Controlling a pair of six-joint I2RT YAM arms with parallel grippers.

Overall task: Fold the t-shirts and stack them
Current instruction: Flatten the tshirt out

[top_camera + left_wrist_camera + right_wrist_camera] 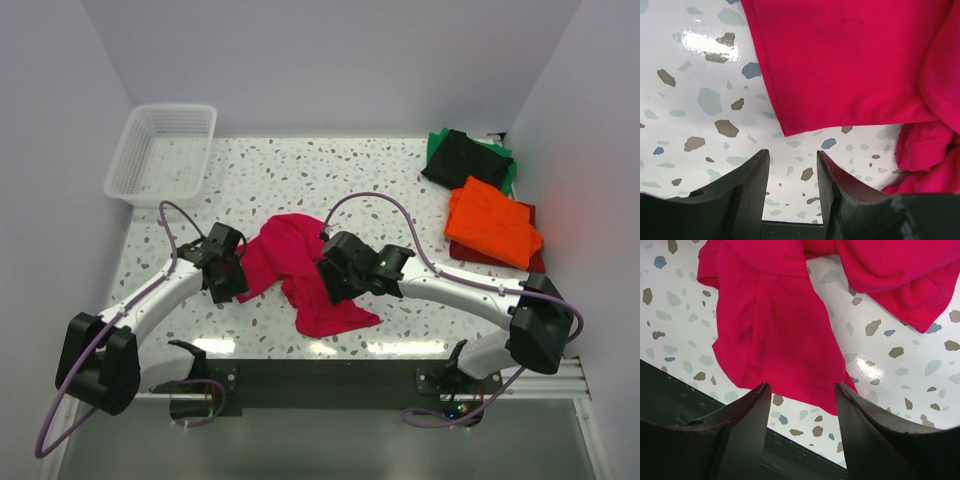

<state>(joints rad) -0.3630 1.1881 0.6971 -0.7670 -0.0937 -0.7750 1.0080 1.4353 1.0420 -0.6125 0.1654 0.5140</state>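
The crimson-pink t-shirt (290, 245) lies crumpled in the middle of the speckled table (300, 175), between the two arms. Its shape is hard to read: folds cover each other, and no neck label can be found. Both wrist views cut the shirt off at their edges.

The left gripper (792, 157) stands at the shirt's left side. Its jaws are apart with only bare table between them; a straight edge of the cloth lies just beyond the fingertips, not touching them. The right gripper (802, 390) is above the shirt's lower part, jaws spread wide, and the cloth lies loose under them, not pinched. In the top view the bodies of the wrists hide both pairs of fingers.

At the far right, the black t-shirt (455, 158) covers most of the green t-shirt (434, 142). Nearer, the orange t-shirt (492, 222) rests on the dark red t-shirt (480, 257), which shows only as a narrow border. A white mesh basket (172, 108) sits in the far left corner.
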